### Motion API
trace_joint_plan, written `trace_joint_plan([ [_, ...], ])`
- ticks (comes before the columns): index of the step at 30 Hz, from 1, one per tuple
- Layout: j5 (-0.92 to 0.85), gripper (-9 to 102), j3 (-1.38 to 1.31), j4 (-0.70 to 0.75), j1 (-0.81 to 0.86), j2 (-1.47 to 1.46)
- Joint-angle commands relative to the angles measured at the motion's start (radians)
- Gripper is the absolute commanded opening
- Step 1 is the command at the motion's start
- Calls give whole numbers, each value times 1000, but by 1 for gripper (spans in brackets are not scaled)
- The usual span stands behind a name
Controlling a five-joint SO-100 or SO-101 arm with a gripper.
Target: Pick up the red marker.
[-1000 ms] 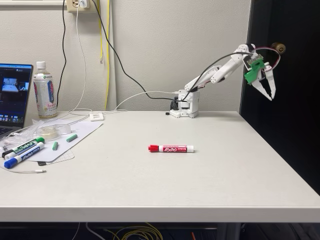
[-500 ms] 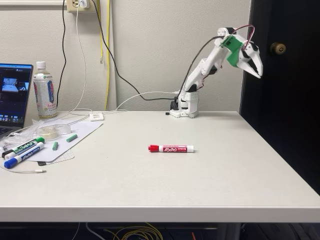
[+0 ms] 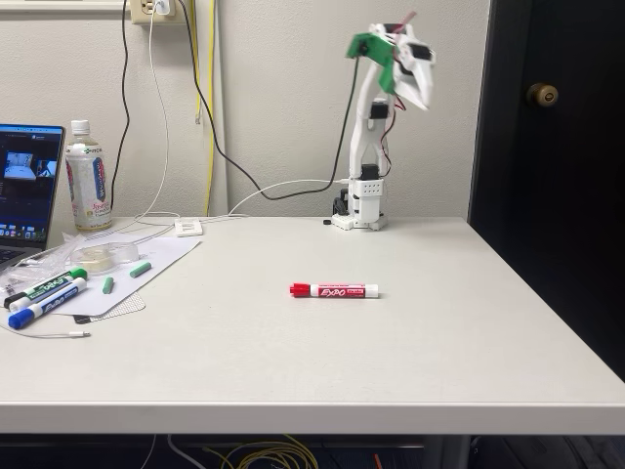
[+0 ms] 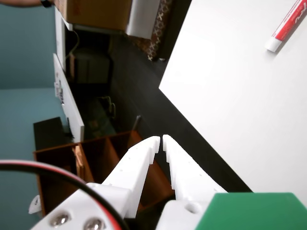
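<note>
The white two-finger gripper (image 4: 160, 140) has its fingertips nearly together, a thin slit between them and nothing held, as the wrist view shows; in the fixed view it sits blurred at the top of the upright white arm (image 3: 363, 147), high above the back edge of the table and pointing down and to the right. From the wrist view the fingers point past the table's edge toward the dark floor and a brown wooden shelf unit (image 4: 91, 158), with the tabletop off to the right. The red marker (image 3: 334, 290), a short thick dry-erase pen with a white "EXPO" label and a red cap at its left end, lies flat on the matte white table (image 3: 439, 332), near the middle, well apart from the gripper and lengthwise across the fixed view; one end of it peeks into the top right corner of the wrist view (image 4: 287, 25). Far to the left lie a green-capped marker (image 3: 47, 286) and a blue-capped marker (image 3: 44, 305) on a white sheet. The risks, as I judge them: the jaws would have to spread before descent, or they will strike the barrel and roll it away; a round marker on a smooth top slips easily if the fingers close off-centre or along its length instead of across it.
</note>
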Motion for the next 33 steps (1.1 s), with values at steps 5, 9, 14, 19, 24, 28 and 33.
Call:
trace_joint_plan([
  [5,14,0,161,3,146,249],
  [9,21,0,225,3,238,304],
  [14,-15,0,308,3,305,345],
  [19,6,0,364,5,348,350],
  [24,5,0,445,5,394,364],
  [28,-34,0,588,5,411,410],
  [33,-25,0,653,5,383,385],
])
